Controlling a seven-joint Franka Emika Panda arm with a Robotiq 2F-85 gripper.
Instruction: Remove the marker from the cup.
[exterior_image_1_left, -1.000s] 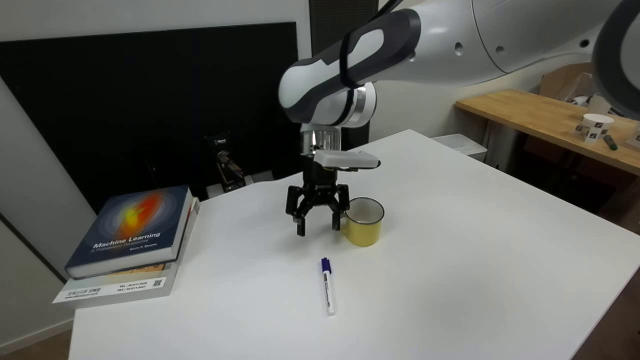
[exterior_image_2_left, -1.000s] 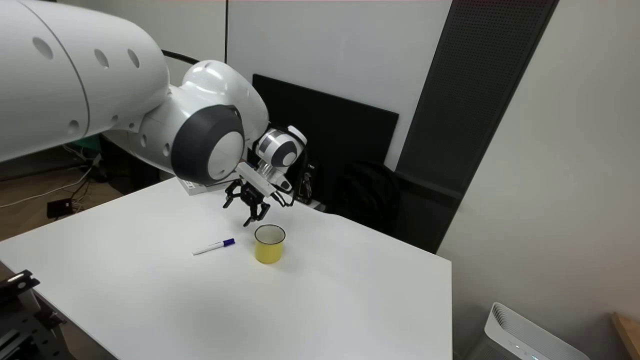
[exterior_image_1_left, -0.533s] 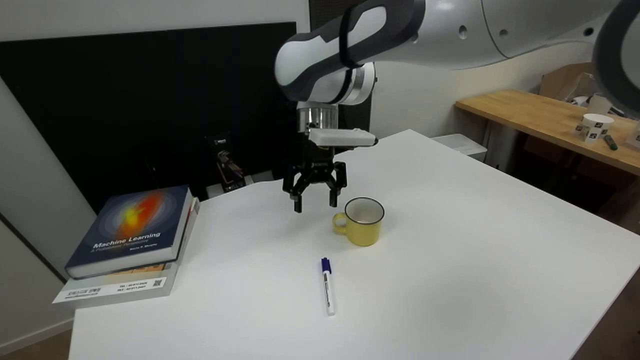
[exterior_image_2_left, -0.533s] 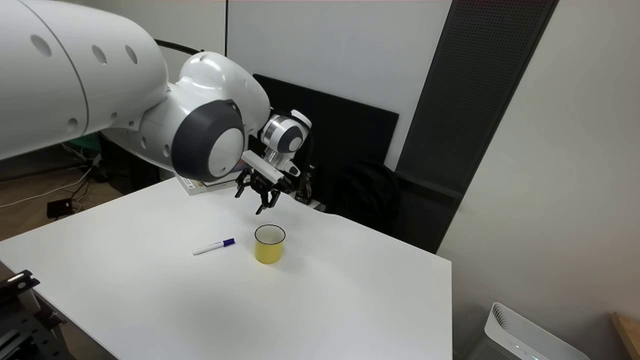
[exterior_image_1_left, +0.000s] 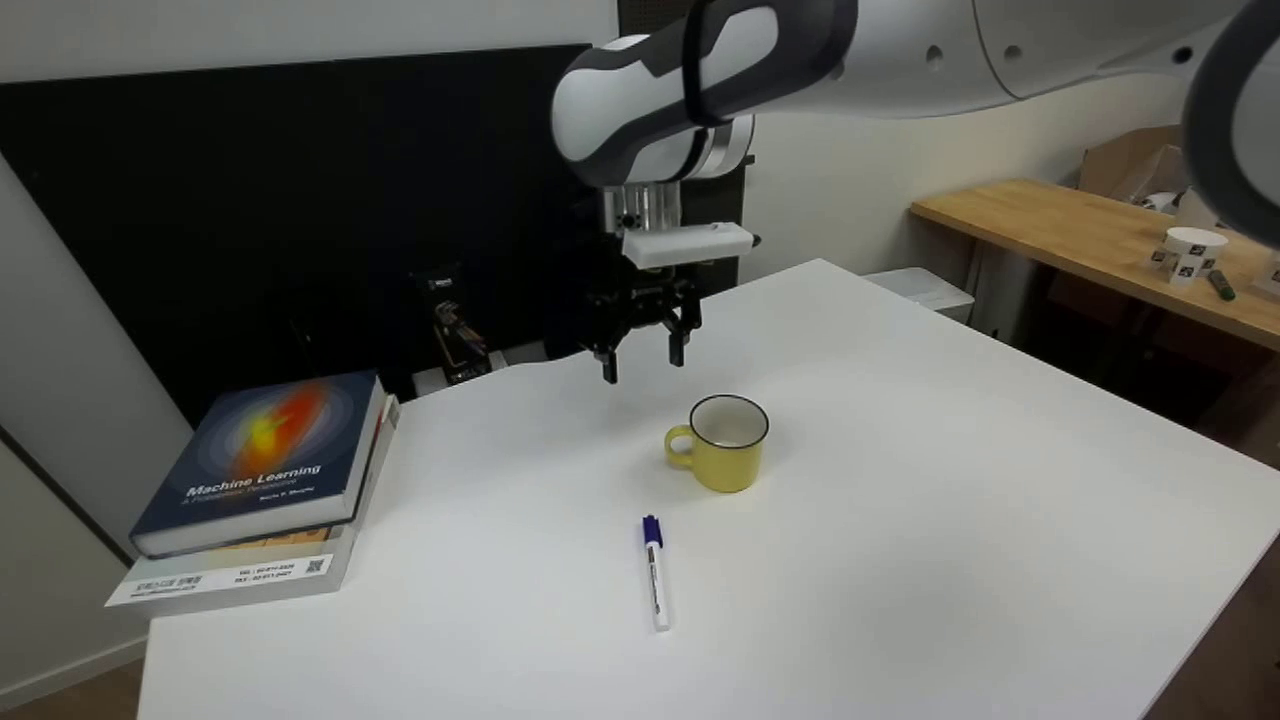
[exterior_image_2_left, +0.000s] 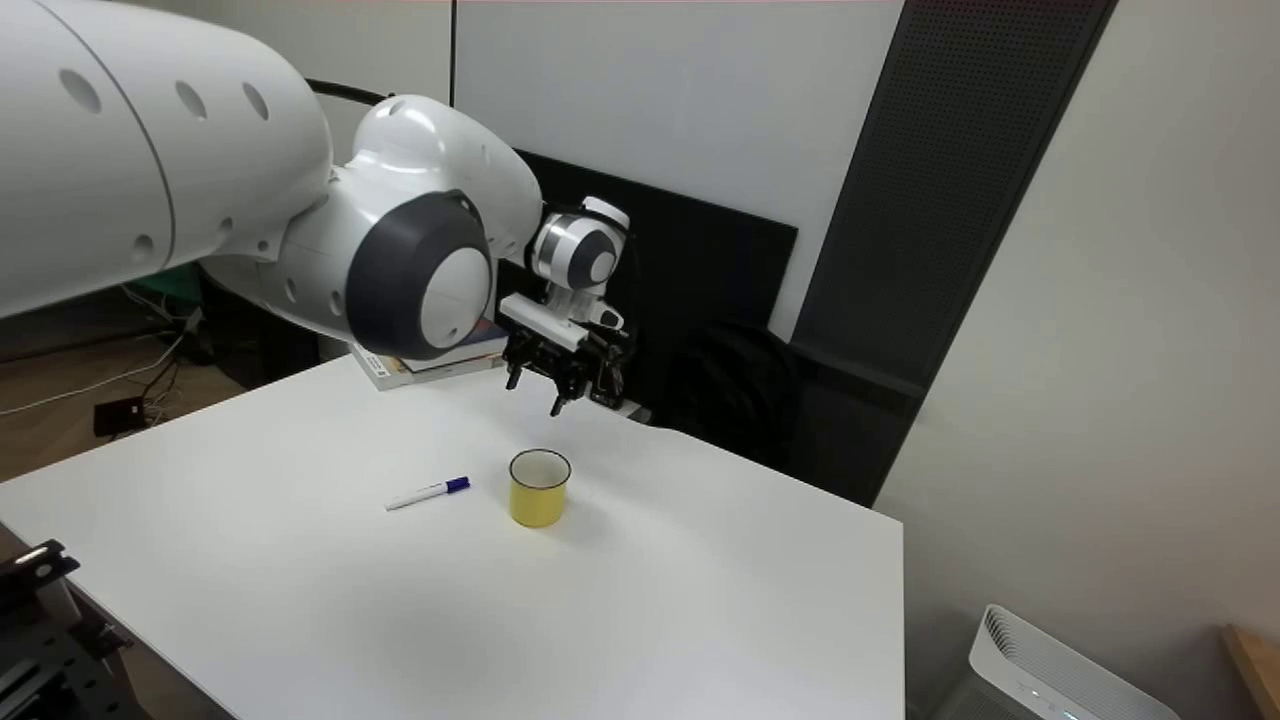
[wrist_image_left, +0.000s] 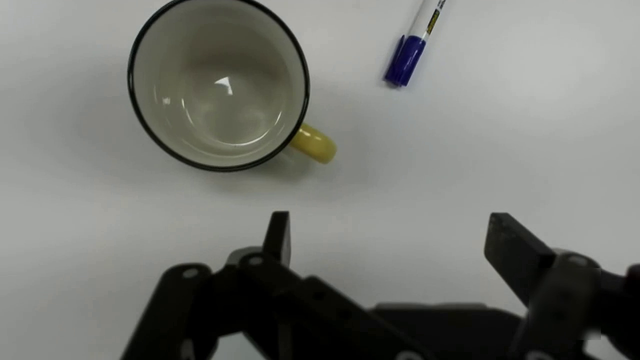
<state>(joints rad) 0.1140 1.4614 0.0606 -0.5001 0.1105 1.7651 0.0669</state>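
Upward and back from the yellow mug (exterior_image_1_left: 727, 467), the gripper (exterior_image_1_left: 643, 366) has moved over the last second, its fingers (wrist_image_left: 520, 255) now well clear of the handle (wrist_image_left: 315, 144); the mug and the marker (exterior_image_1_left: 655, 575) have stayed in place. The gripper hangs above the table (exterior_image_1_left: 950, 520), apart from the mug, on the side away from the marker. Those fingers are spread wide, white table showing between them. Lying flat outside the mug, the marker is near it without touching, and its blue cap (exterior_image_1_left: 652, 531) is closer to the handle than its white end is. The mug stands upright on the table, pale inside. Well apart from the mug, out beyond its handle, a Machine Learning book (exterior_image_1_left: 255, 465) rests on a paler item (exterior_image_1_left: 235, 580).
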